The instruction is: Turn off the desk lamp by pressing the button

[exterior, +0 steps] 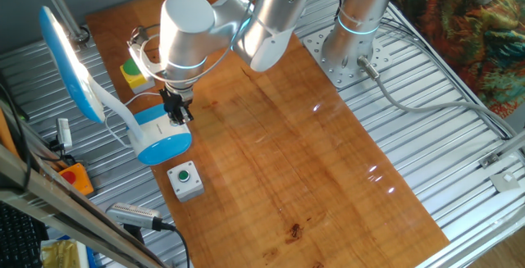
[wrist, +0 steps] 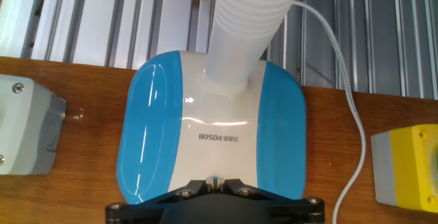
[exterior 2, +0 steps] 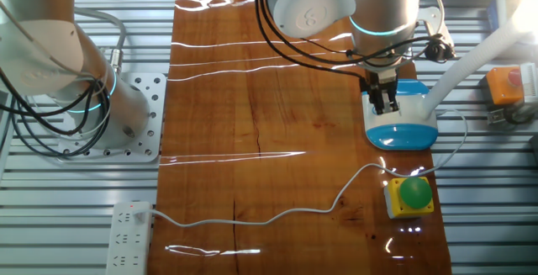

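Note:
The desk lamp's blue and white base (exterior: 164,139) stands at the left edge of the wooden table, with its curved white neck (exterior: 115,112) rising to the long oval head (exterior: 70,59). The base also shows in the other fixed view (exterior 2: 402,125) and fills the hand view (wrist: 212,128). My gripper (exterior: 176,114) points straight down onto the near end of the base's white panel (wrist: 215,181), fingertips shut together. It shows the same in the other fixed view (exterior 2: 385,103). The button is hidden under the fingertips.
A green button on a grey box (exterior: 185,179) sits beside the base, a green button on a yellow box (exterior 2: 409,196) on the other side. The lamp's white cable (exterior 2: 277,216) runs to a power strip (exterior 2: 130,233). An orange box (exterior 2: 508,84) lies off the table.

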`<action>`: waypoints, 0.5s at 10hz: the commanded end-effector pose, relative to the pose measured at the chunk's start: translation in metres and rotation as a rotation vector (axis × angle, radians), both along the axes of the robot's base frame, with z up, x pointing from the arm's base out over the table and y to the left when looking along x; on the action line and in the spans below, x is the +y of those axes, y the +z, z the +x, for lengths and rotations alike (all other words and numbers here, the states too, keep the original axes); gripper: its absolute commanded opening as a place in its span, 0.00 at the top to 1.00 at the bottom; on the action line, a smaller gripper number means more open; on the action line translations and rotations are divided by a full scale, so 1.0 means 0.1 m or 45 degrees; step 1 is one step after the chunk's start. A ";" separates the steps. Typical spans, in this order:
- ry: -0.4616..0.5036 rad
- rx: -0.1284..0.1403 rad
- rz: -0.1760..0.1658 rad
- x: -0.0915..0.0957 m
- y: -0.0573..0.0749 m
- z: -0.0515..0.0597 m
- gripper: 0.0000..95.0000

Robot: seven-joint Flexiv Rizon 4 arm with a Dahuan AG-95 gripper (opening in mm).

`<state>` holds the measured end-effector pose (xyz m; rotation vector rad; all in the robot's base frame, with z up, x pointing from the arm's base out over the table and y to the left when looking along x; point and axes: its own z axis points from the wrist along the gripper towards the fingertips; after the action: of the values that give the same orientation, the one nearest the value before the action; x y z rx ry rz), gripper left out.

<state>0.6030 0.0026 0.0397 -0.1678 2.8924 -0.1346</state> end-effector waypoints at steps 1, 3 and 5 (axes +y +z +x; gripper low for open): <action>0.000 -0.004 -0.003 -0.01 -0.01 0.01 1.00; -0.001 -0.003 -0.001 -0.01 -0.01 0.01 1.00; 0.001 0.010 -0.004 -0.01 0.07 0.02 1.00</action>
<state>0.6068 0.0007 0.0469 -0.1734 2.8996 -0.1406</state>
